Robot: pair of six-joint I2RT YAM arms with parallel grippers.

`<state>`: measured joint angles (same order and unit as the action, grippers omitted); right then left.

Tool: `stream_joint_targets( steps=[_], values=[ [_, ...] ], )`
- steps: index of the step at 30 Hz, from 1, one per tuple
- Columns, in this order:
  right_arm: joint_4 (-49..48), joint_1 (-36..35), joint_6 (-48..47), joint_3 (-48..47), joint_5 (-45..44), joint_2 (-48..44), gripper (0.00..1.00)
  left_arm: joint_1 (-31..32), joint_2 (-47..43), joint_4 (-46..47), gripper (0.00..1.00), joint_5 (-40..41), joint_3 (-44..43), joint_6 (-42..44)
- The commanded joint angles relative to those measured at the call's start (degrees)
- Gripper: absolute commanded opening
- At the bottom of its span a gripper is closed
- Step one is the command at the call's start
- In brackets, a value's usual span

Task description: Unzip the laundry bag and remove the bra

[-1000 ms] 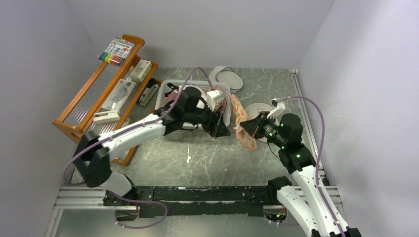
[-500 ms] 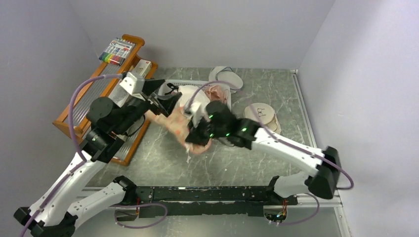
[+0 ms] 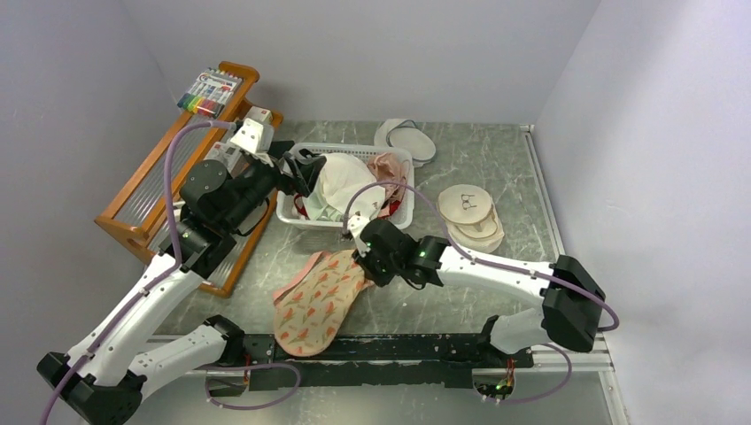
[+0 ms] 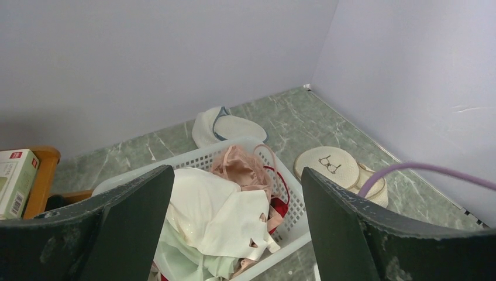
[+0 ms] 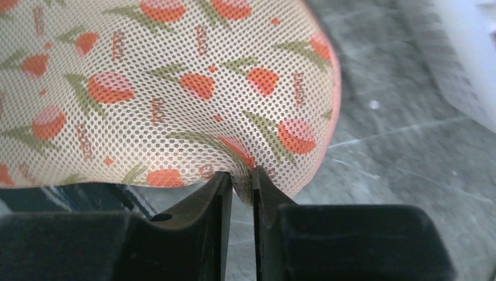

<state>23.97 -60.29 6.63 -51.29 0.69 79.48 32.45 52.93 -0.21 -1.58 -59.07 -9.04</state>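
The laundry bag (image 3: 316, 301), peach-pink with orange-red flowers, hangs closed from my right gripper over the table near the front edge. My right gripper (image 3: 363, 265) is shut on a fold of its mesh at the far right end; in the right wrist view the fingertips pinch the mesh (image 5: 241, 178) of the bag (image 5: 175, 88). My left gripper (image 3: 297, 173) is open and empty, raised over the left end of the white basket (image 3: 354, 147); in the left wrist view it (image 4: 234, 175) looks down over the basket (image 4: 290, 193). No black bra is in view.
The basket holds white (image 4: 216, 205), pink and red garments. Round white pouches lie right of it (image 3: 467, 205) and behind it (image 3: 407, 140). A wooden rack (image 3: 168, 177) with a marker pack (image 3: 210, 92) stands at the left. Walls close in on three sides.
The laundry bag has come down from between both grippers near the basket to hang over the table's front. My left gripper has let go and drawn back over the basket. My right gripper still holds the bag.
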Motion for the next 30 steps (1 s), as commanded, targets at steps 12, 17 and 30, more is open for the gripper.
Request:
stream_joint_targets(
  steps=[12, 17, 30],
  values=[
    [8.27, -0.98, 38.71, 9.01, -14.75, -15.27, 0.07, -0.45, 3.70, 0.75, 0.93, -4.78, -1.37, -2.94],
    [-0.70, -0.90, 35.21, 12.99, -11.54, -16.73, 0.51, -0.32, 7.59, -0.04, 1.00, -8.81, -2.46, -4.65],
    [11.54, 2.24, 31.52, 4.88, -29.07, -30.97, 0.99, 4.24, 15.46, 1.86, 0.99, -15.42, -2.53, -2.37]
  ],
)
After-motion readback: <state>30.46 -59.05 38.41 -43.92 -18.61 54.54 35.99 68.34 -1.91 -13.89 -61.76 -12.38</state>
